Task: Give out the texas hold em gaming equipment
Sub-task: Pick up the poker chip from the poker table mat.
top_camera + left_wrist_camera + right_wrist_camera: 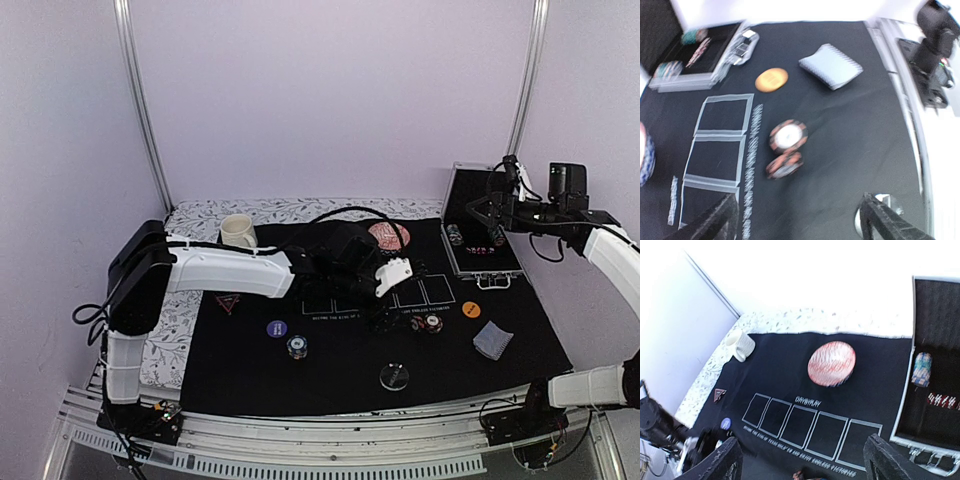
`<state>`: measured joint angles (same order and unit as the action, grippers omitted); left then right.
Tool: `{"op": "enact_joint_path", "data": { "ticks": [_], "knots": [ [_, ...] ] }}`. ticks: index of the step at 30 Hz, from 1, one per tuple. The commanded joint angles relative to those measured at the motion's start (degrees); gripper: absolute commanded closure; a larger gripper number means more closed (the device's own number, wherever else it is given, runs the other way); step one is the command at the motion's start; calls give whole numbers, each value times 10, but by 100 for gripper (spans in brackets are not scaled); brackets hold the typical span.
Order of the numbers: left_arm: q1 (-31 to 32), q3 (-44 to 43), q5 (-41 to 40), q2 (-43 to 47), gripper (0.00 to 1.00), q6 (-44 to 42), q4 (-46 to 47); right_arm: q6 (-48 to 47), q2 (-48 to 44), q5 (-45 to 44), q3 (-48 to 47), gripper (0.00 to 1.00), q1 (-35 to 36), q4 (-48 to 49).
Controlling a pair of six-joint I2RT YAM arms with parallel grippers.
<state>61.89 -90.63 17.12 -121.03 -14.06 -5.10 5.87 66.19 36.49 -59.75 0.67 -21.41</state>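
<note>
My left gripper (384, 318) is open and empty, low over the black mat; in the left wrist view (797, 222) two orange-striped chip stacks (786, 149) lie just ahead of it. They sit at mat centre-right in the top view (430, 323). Another chip stack (297, 346) sits beside the purple disc (277, 328). The orange disc (471, 309), the clear disc (394, 377), the card deck (491, 340) and the red-edged triangle (227, 303) lie on the mat. My right gripper (487, 208) is open and empty, raised above the open case (480, 250); in the right wrist view (807, 462) it hovers high over the mat.
The cream mug (237, 231) stands at the back left. The red patterned bowl (832, 363) sits behind the printed card boxes (805, 430). The open metal case holds chip rolls (922, 369). The left arm spans the mat's middle. The mat's front edge is near the clear disc.
</note>
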Motion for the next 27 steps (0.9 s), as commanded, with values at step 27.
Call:
{"op": "enact_joint_path", "data": {
  "ticks": [27],
  "knots": [
    [-47,213,-56,139,14,94,87,4,347,-316,-91,42,346,-248]
  ]
}}
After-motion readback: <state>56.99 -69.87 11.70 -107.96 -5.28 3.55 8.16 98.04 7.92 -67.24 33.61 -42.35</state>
